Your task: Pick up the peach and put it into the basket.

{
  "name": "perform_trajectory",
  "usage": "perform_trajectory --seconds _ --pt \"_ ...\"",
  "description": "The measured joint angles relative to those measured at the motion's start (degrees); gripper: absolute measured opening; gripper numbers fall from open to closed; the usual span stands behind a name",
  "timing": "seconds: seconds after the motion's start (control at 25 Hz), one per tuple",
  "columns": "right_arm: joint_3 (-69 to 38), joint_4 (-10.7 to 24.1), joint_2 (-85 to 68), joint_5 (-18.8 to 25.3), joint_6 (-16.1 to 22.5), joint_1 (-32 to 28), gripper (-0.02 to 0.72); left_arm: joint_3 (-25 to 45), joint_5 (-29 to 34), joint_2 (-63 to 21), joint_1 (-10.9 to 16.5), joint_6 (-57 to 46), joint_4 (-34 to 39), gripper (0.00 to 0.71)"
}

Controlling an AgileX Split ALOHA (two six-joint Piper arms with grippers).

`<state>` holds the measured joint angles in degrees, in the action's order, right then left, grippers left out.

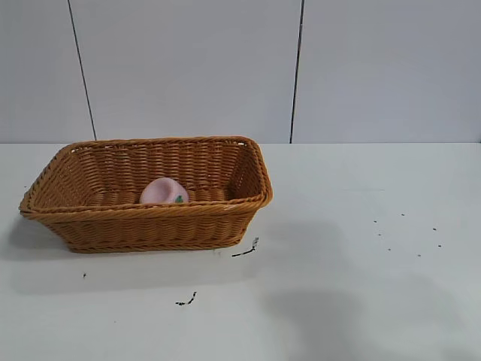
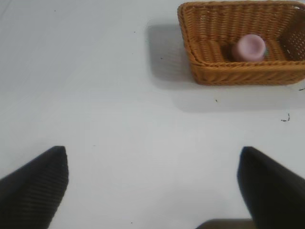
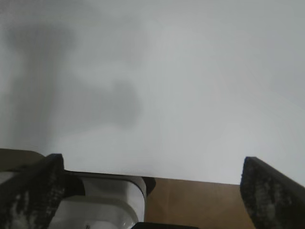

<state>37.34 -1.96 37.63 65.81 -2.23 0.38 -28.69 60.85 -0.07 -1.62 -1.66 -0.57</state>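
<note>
The pale pink peach (image 1: 164,191) with a small green leaf mark lies inside the orange-brown wicker basket (image 1: 113,226), which stands on the white table at the left. The left wrist view shows the peach (image 2: 251,47) in the basket (image 2: 209,71) too, far from my left gripper (image 2: 152,157), which is open and empty over bare table. My right gripper (image 3: 150,164) is open and empty above the table's edge. Neither gripper shows in the exterior view.
Small dark specks and scraps (image 1: 246,250) lie on the white table in front of the basket and at the right. In the right wrist view, a white rounded object (image 3: 102,205) and a brown surface (image 3: 195,202) lie past the table's edge.
</note>
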Motion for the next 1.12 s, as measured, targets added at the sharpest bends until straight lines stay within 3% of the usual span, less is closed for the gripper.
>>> perform_trajectory --seconds 0.12,0.4,0.6,0.88,1.12 --pt "-6.3 -0.6 -13.5 -4.4 0.0 0.0 0.696 0.0 0.0 0.0 0.0 0.0 0.0 0.693" --pt "-8.8 -0.9 -32.8 -6.9 0.0 0.0 0.696 0.0 0.0 0.0 0.0 0.0 0.0 0.693" --pt "-8.8 -0.9 -37.5 -7.0 0.0 0.1 0.696 0.0 0.0 0.0 0.0 0.0 0.0 0.693" --pt "-8.8 -1.7 -37.9 -7.0 0.0 5.0 0.696 0.0 0.0 0.0 0.0 0.0 0.0 0.693" --pt "-8.8 -2.1 -37.9 -7.0 0.0 1.7 0.696 0.0 0.0 0.0 0.0 0.0 0.0 0.693"
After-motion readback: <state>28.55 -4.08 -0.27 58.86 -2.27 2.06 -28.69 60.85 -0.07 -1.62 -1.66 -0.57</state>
